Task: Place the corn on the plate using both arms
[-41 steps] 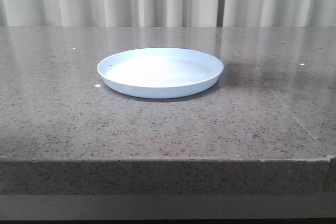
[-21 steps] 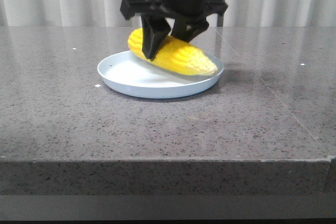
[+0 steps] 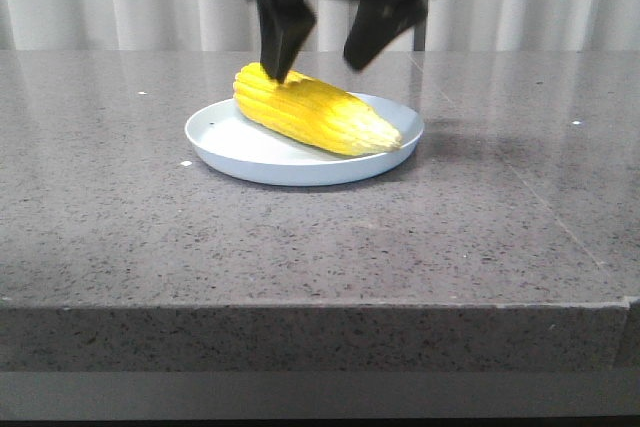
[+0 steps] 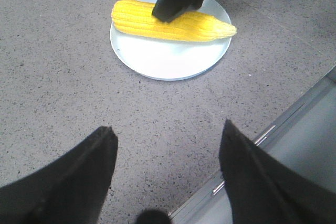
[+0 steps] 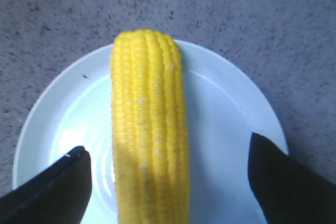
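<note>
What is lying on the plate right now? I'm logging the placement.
The corn lies on the plate, released; the right gripper is open above it. The plate surface beneath the cob is hidden.

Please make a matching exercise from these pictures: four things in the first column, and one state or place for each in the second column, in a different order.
Column 1:
1. corn
2. plate
3. right gripper
4. left gripper

Column 2:
A. open, above the corn
B. open, over bare table, away from the plate
C. lying on the plate
D. resting on the grey table

Pairs: 1-C, 2-D, 3-A, 4-B
</note>
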`<state>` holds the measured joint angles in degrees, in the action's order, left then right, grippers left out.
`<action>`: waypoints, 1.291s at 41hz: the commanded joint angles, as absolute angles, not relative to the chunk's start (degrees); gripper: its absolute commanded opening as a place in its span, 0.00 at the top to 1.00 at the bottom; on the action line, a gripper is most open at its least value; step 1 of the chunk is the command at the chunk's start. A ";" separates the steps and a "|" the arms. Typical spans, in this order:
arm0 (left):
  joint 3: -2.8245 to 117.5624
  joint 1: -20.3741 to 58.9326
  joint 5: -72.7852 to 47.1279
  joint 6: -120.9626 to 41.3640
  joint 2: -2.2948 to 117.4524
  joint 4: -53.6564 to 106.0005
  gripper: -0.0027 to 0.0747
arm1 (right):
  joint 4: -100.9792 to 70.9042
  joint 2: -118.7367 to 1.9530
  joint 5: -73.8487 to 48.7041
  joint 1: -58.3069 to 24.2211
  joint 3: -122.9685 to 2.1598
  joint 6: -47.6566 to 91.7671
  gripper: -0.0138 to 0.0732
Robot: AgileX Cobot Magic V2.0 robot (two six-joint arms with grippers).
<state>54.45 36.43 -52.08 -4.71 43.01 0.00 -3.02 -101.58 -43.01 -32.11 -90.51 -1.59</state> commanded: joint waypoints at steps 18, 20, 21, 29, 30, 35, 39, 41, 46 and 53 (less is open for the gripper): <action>55.84 36.82 -48.37 -4.13 42.82 0.00 0.43 | -2.41 -64.70 -42.21 -32.11 -74.88 2.30 0.12; 55.84 36.82 -48.37 -4.13 42.82 0.00 0.43 | -2.31 -62.03 -42.64 -32.11 -73.11 2.64 0.12; 55.84 36.82 -48.37 -4.13 42.82 0.00 0.43 | -2.27 -60.30 -42.91 -32.11 -71.98 2.64 0.12; 55.84 36.82 -48.37 -4.13 42.82 0.00 0.43 | -2.27 -49.45 -45.45 -32.11 -64.47 2.64 0.12; 55.84 36.82 -48.37 -4.13 42.82 0.00 0.43 | -2.27 -48.48 -45.82 -32.11 -63.73 2.64 0.12; 55.84 36.82 -48.26 -4.13 42.82 0.00 0.43 | -1.63 -42.28 -47.33 -32.11 -59.60 2.64 0.12; 55.84 36.82 -48.13 -4.13 42.82 0.00 0.43 | -1.44 -38.42 -48.08 -32.11 -57.07 2.64 0.12; 55.84 36.82 -48.13 -4.13 42.94 0.00 0.43 | -1.33 -36.26 -48.78 -32.11 -55.62 2.64 0.12; 55.84 36.82 -48.13 -4.13 42.94 0.00 0.43 | -1.19 -33.42 -49.84 -32.11 -53.79 2.64 0.15; 55.84 36.82 -48.13 -4.13 42.94 0.00 0.49 | -1.14 -32.65 -50.55 -32.11 -53.76 2.64 0.44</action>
